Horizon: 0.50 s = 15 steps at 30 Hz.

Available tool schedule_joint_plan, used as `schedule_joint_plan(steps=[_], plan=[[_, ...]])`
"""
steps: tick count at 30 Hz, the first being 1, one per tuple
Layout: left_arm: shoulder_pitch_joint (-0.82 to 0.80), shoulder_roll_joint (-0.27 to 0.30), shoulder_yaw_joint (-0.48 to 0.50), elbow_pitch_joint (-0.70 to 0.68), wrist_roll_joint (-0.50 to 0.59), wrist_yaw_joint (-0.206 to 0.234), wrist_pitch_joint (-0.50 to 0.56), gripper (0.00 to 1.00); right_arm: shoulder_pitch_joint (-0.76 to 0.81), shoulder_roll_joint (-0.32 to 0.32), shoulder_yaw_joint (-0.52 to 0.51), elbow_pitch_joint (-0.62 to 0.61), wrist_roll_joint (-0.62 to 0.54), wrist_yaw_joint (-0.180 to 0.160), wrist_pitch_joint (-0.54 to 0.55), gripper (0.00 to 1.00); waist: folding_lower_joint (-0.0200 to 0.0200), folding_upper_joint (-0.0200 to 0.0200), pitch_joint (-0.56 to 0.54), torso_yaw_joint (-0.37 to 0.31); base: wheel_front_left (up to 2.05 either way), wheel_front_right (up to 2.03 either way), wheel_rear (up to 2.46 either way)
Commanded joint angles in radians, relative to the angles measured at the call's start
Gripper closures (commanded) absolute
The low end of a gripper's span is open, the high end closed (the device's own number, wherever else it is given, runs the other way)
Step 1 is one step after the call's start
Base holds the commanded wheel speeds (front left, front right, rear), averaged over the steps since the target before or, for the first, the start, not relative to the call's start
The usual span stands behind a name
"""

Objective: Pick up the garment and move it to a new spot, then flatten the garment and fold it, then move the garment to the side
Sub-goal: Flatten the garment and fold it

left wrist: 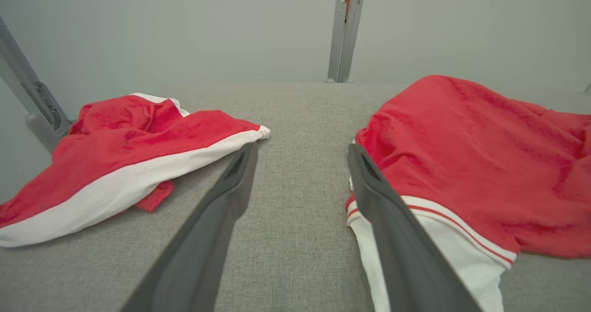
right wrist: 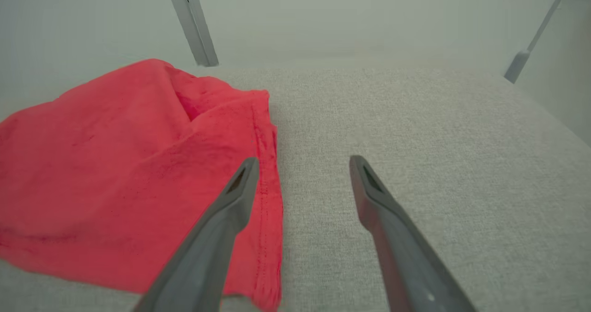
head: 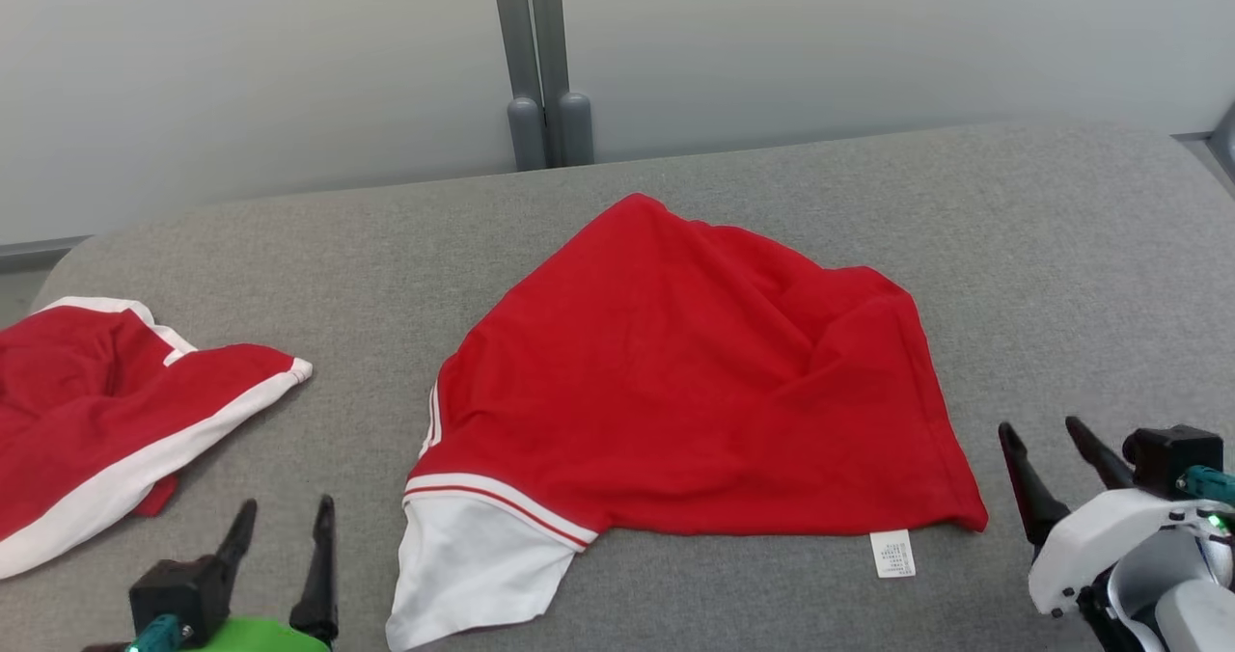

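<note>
A table (head: 868, 208) covered in grey woven fabric, with rounded far corners, spans the view. Behind its far edge stands a pale, matte grey-white wall (head: 241, 73), evenly lit. A grey double post (head: 540, 64) rises at the middle of that edge, ending in two rounded feet. Another grey post (head: 1223, 141) stands by the far right corner.

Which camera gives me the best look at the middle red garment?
Head view: the middle red garment lies almost whole in it. Left wrist view catches its white sleeve side; right wrist view its stitched side hem.
</note>
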Motion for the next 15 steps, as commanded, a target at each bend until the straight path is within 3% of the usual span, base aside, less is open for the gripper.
schedule_joint_plan(steps=[1,7,15], plan=[[0.026,0.018,-0.015,-0.016,-0.002,-0.007,0.044,0.0,0.018,-0.006,0.007,0.002,0.024,0.0,0.036,0.0,0.0,0.0,0.007,0.0,0.0,0.0,0.0],[0.075,0.028,-0.059,-0.065,-0.086,-0.01,0.263,0.0,0.043,0.006,0.032,0.034,0.108,0.0,0.197,0.0,0.0,0.0,0.03,0.007,0.0,0.0,0.0],[0.109,0.047,-0.086,-0.058,-0.145,-0.012,0.437,0.0,0.015,0.016,0.081,0.048,0.151,0.0,0.224,0.0,0.0,0.0,0.049,0.013,0.0,0.0,0.0]])
